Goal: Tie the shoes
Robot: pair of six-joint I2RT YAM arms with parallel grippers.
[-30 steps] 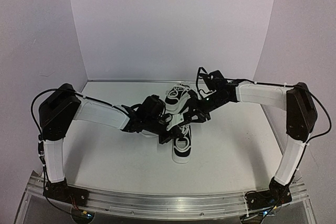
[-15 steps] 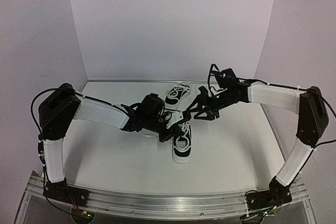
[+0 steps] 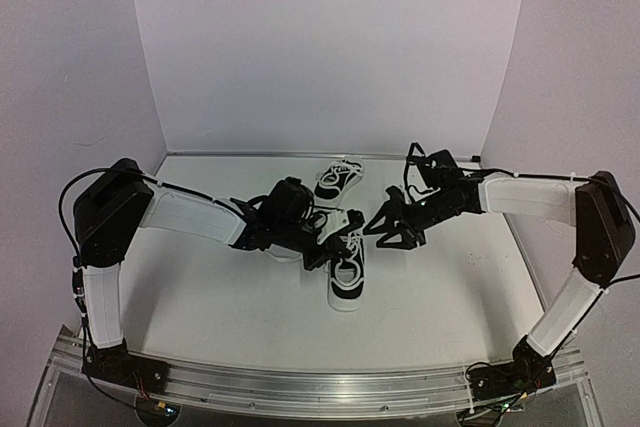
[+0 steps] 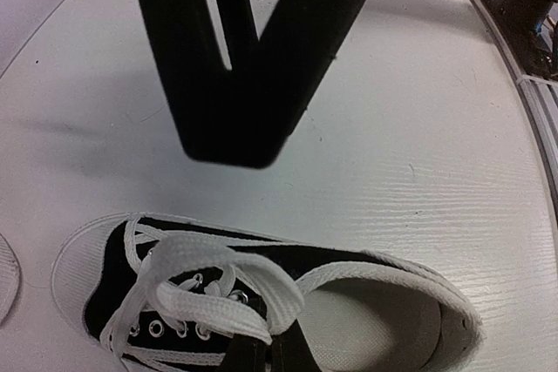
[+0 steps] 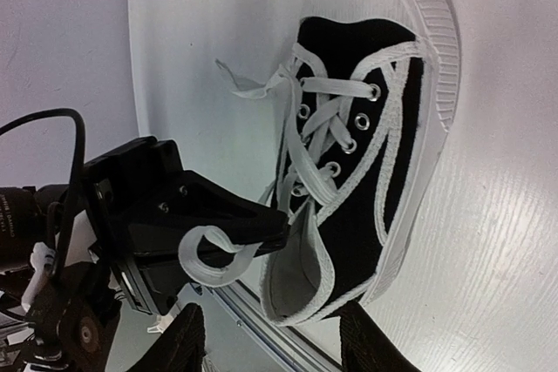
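Right wrist: lace loop [image 5: 186,255] beside left tool [image 5: 279,231]

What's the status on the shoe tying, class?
Left claw shut over the near sneaker, lace loop at its tip. Right claw open, empty, alongside. Nothing in the way.

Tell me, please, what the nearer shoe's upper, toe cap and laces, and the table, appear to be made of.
Upper: matte black woven cloth, probably canvas.
Toe cap: white and finely ribbed, so likely rubber.
Laces: flat white woven tape that looks like cotton.
Table: white with faint grain lines; painted wood or laminate, hard to tell.
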